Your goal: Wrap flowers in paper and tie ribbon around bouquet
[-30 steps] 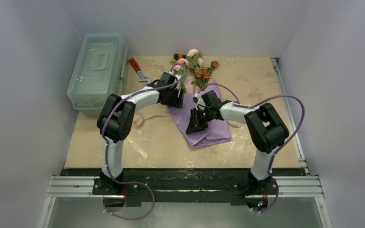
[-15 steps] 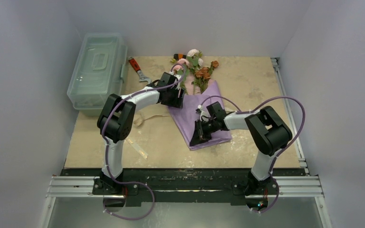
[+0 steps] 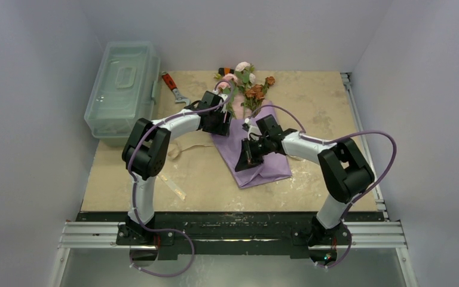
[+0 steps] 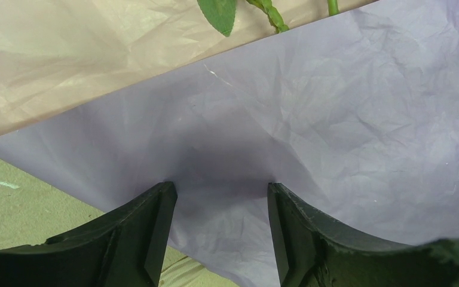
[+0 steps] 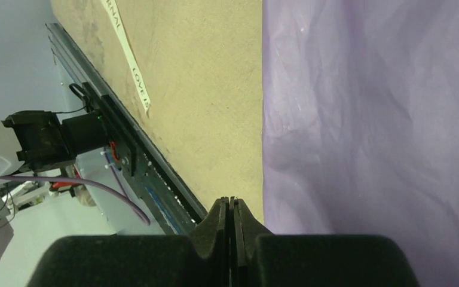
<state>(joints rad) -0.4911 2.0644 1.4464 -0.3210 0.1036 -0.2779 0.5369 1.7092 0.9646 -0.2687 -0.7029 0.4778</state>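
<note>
Black fingers (image 4: 155, 233) of your left gripper (image 4: 220, 190) stood part-way apart, tips down at the lilac face of the paper (image 4: 346, 119), with nothing pinched between them. Whether they pressed the sheet or only hovered over it, I could not tell. Your right gripper (image 5: 231, 209) had its fingers squeezed flat together. No paper showed between them; the sheet's straight edge ran just beside them, with bare table (image 5: 203, 89) on the other side.

From the left fingers, the flowers (image 3: 248, 82) lay straight ahead, toward the far edge. Their stems ran back under the folded sheet, whose pink inner face showed just past the lilac fold. The bundle's long axis ran from the blooms at the far side down to the paper's near end, slanting a little toward your right arm. Your left gripper was the nearer to the blooms, and your right to the near end of the wrap. The ribbon (image 3: 177, 151) looped on the table to the left of the paper, nearer your left arm, and it looked untied.

By count: one sheet, one bunch of flowers, one ribbon, two grippers. Off to the left sat one clear plastic box (image 3: 122, 84) and one red-handled wrench (image 3: 172, 86). One pale printed strip (image 5: 132, 66) lay near the front rail; I could not tell whether it belonged to the ribbon.
</note>
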